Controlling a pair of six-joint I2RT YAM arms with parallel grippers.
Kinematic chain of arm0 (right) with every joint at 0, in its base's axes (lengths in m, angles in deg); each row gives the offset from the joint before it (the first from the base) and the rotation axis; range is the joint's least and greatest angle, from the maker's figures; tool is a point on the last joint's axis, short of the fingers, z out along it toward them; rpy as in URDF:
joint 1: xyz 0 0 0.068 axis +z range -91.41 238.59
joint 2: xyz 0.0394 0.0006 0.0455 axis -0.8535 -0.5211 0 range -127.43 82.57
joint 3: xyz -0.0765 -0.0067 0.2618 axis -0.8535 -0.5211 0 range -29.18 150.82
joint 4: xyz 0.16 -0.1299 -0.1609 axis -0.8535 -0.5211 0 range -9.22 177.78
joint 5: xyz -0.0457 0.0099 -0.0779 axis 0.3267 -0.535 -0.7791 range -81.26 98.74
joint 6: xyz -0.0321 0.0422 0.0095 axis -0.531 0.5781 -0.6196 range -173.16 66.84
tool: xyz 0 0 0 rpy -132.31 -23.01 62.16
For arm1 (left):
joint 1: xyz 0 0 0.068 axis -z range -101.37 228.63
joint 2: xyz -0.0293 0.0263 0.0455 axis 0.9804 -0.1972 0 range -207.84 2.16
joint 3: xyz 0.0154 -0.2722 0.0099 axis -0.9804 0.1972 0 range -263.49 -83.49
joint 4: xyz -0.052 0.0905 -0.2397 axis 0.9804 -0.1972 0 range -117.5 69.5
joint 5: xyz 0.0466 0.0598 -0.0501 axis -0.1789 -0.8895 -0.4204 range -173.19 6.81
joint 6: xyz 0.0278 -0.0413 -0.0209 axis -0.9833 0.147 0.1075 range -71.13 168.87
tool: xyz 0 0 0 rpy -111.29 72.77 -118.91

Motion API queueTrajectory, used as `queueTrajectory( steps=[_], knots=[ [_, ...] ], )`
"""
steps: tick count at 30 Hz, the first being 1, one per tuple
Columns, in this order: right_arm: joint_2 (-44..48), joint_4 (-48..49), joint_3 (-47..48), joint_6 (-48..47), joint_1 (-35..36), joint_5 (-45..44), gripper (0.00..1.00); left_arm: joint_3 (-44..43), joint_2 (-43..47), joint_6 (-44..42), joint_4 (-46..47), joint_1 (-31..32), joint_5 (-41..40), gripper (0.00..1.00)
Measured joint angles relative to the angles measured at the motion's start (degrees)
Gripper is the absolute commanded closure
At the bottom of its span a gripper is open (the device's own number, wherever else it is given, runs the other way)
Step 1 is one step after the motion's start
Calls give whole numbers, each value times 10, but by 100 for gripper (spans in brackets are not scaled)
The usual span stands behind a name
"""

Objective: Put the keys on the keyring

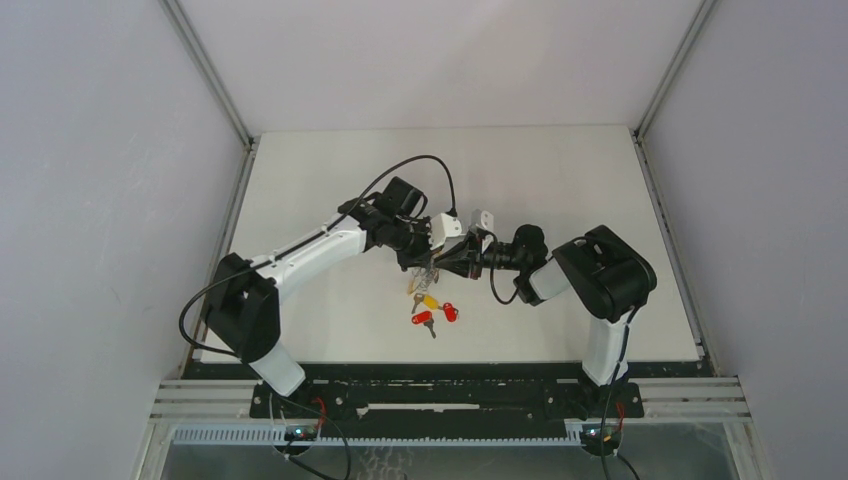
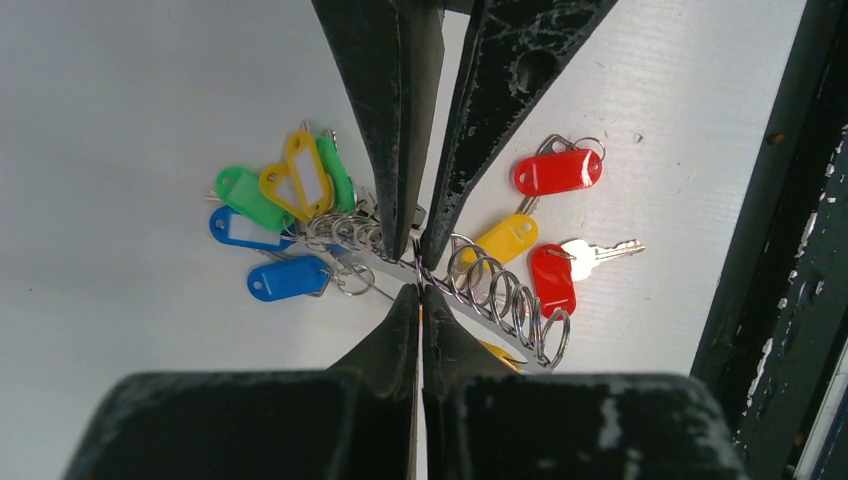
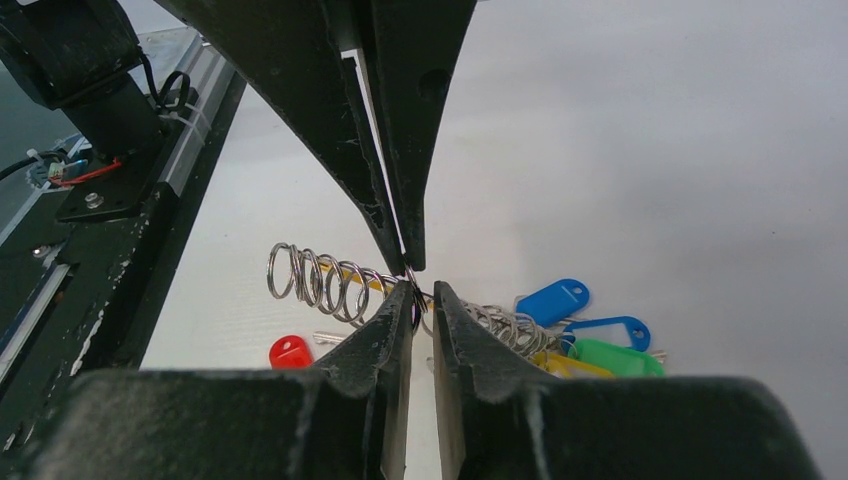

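White counter point(image 1: 560, 190) carries the loose keys point(image 2: 557, 172), red- and yellow-tagged, seemingly none threaded yet. The left end effector point(image 2: 420, 292) and right end effector point(image 3: 422, 295) both pinch, nearly closed, the keyring point(image 2: 500, 290) between their fingers.

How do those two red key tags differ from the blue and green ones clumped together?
The red tags lie apart, loose on the table; the blue and green tags crowd together at one end of the keyring, which the left gripper and right gripper pinch. One red tag carries a visible silver key; none shows plainly among the bunch. Both sets are oval plastic tags.
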Motion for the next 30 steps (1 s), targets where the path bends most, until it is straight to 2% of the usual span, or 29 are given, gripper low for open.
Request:
queueTrajectory(
  steps=[11, 21, 26, 30],
  knots=[
    [-3, 1, 3, -3, 2, 9, 100, 15, 12, 0, 9, 0, 9, 100],
    [-3, -7, 3, -7, 3, 11, 100, 48, 29, 0, 45, 0, 10, 99],
    [-3, -14, 3, -6, 2, 10, 100, 85, 50, 1, 87, 0, 6, 87],
    [-3, -14, 3, -4, 2, 8, 100, 108, 67, 2, 114, 0, 5, 83]
  ],
)
